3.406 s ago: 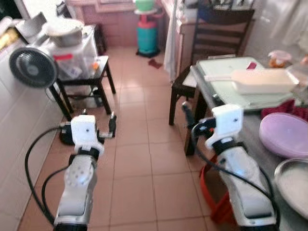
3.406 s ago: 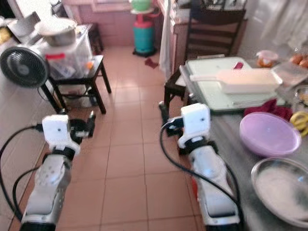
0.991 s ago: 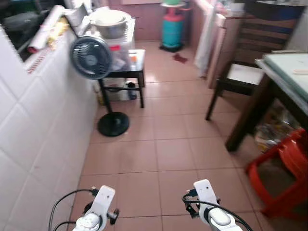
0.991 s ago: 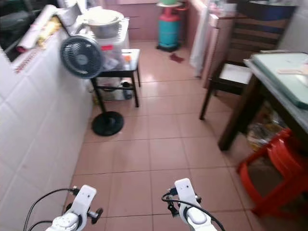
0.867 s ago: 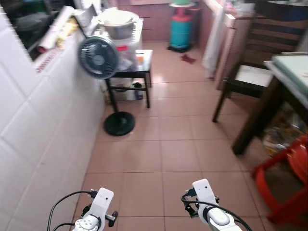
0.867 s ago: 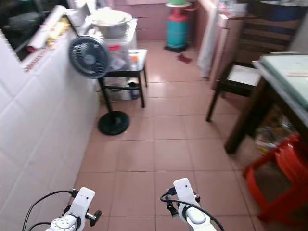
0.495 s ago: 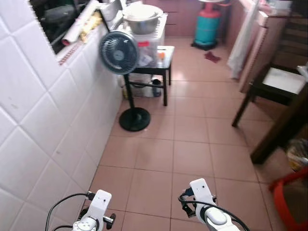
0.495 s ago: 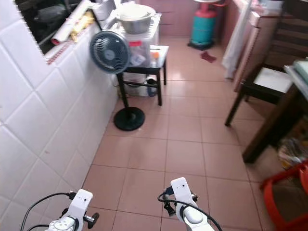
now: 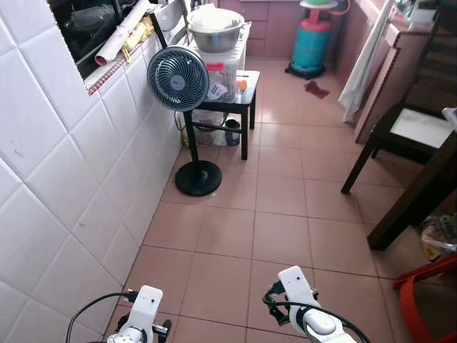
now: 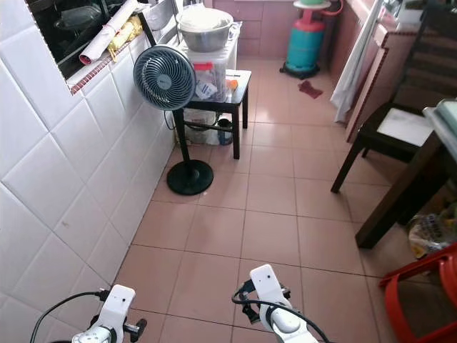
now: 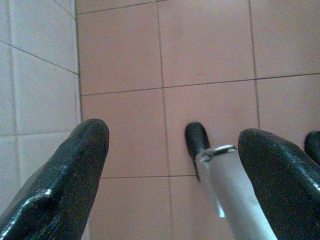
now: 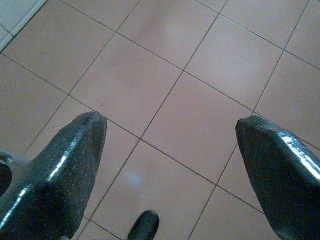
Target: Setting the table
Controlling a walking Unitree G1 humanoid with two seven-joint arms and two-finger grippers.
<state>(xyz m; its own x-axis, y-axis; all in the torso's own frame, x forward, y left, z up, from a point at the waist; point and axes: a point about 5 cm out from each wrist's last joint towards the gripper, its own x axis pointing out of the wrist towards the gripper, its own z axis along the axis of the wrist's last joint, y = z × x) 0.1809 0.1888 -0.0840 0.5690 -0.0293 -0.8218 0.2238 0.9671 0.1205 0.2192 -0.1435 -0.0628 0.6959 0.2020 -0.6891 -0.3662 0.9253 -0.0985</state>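
Both arms hang low over my floor (image 9: 285,229), glossy square terracotta tiles with thin dark grout. Left gripper (image 11: 170,165) is released, its two black rubbery fingers (image 11: 65,175) spread wide with bare tile between them; in its wrist view I also make out one silver leg (image 11: 227,185) and a black foot (image 11: 196,140). Right gripper (image 12: 170,155) is likewise released, fingers (image 12: 60,170) splayed over tile and holding nothing. From the head I see two white wrist housings (image 9: 296,286) at the floor's near edge. The wall (image 9: 64,193) along the floor's left edge is shiny white square tile. One round black fan (image 9: 177,78) on a pole with a disc base stands against that wall. Just behind it is one small black side table (image 9: 232,96) carrying a clear plastic box (image 9: 221,68) topped by a metal bowl (image 9: 214,19). One teal gas cylinder (image 9: 312,41) stands at the floor's far edge, a red rag (image 9: 315,88) lying near it. Along the right edge are a hanging white cloth (image 9: 364,53), one dark wooden chair (image 9: 410,125) with a pale seat, and the dining table (image 10: 400,196), of which I get a dark leg and a sliver of top. One red plastic stool (image 10: 421,293) sits at the floor's near right corner, a crumpled bag (image 10: 432,229) just beyond it. Open floor lies between me and the dining table.
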